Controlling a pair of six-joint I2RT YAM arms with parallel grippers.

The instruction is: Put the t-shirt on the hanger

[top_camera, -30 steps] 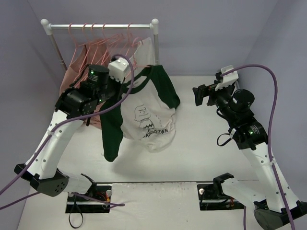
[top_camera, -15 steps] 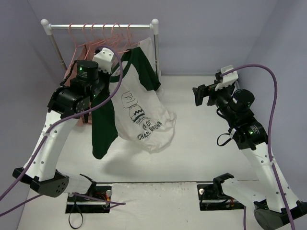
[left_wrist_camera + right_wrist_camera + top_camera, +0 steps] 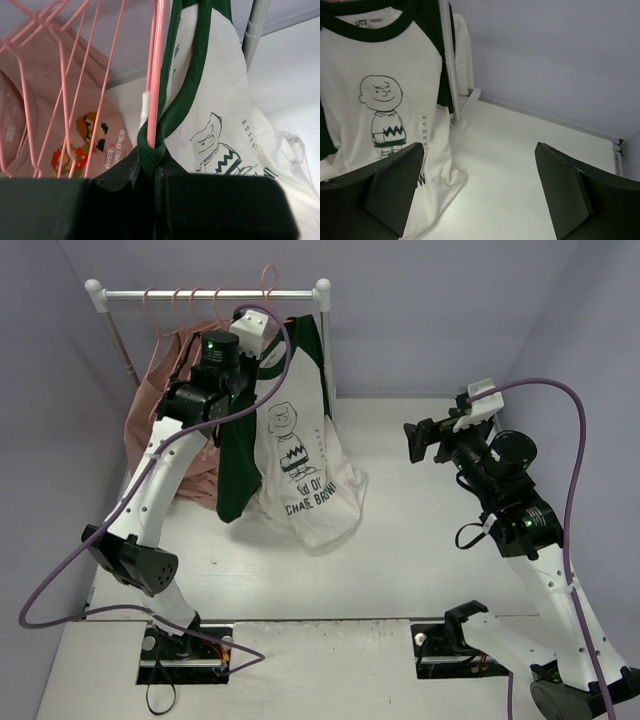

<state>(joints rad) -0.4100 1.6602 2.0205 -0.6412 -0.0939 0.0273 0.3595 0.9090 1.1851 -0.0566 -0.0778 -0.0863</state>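
The t-shirt, white with dark green sleeves and a cartoon print, hangs on the pink hanger, whose hook pokes up above the rack's rail. My left gripper is raised to the rail. In the left wrist view it is shut on the hanger's pink rod, with the green collar pinched alongside. The shirt's hem rests crumpled on the table. My right gripper hovers open to the right, well away from the t-shirt; nothing lies between its fingers.
The clothes rack's rail carries several more pink hangers and a salmon-pink shirt. A white shirt hangs behind the rack's right post. Purple walls close in behind and at both sides.
My left arm has swung back, carrying the hanger and t-shirt from over the table to the rail. The shirt now hangs straight, print facing forward. The right arm barely moved.
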